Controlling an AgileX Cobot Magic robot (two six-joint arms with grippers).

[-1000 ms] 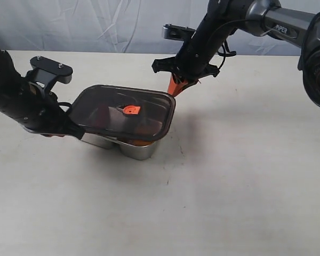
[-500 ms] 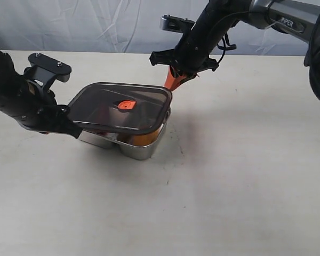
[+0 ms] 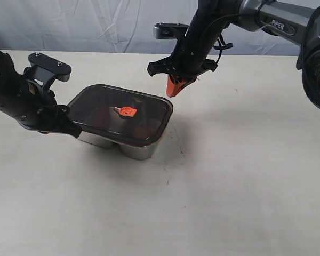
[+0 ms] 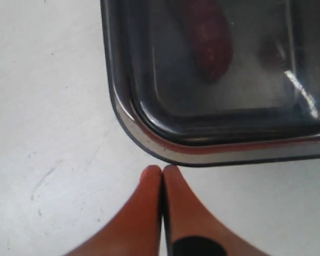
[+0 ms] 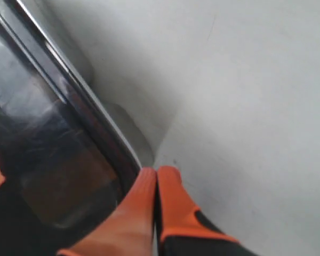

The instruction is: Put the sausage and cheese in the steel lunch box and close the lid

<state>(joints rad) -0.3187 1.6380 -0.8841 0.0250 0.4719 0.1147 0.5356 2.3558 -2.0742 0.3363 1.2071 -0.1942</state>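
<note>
On the desk [image 3: 245, 186] we see the steel lunch box [image 3: 136, 150] with the lid [image 3: 104, 109] lying across its top. Whether it is pressed fully home we cannot tell. The lid's long axis runs from the left pincer [image 4: 162, 176] — pressed together, empty, just beside the lid's corner — toward the right pincer [image 3: 173, 90], likewise pressed together and raised off the lid's far corner. We judge the left nearer. The sausage [image 4: 208, 37] lies under the lid; the cheese we cannot make out.

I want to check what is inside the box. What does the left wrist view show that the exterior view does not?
Only the left wrist view: the sausage, dim through the lid, and the closed tips of the left gripper. Only the exterior view: the orange valve, the wall of the box, the right gripper. Both: the lid and the table.
</note>
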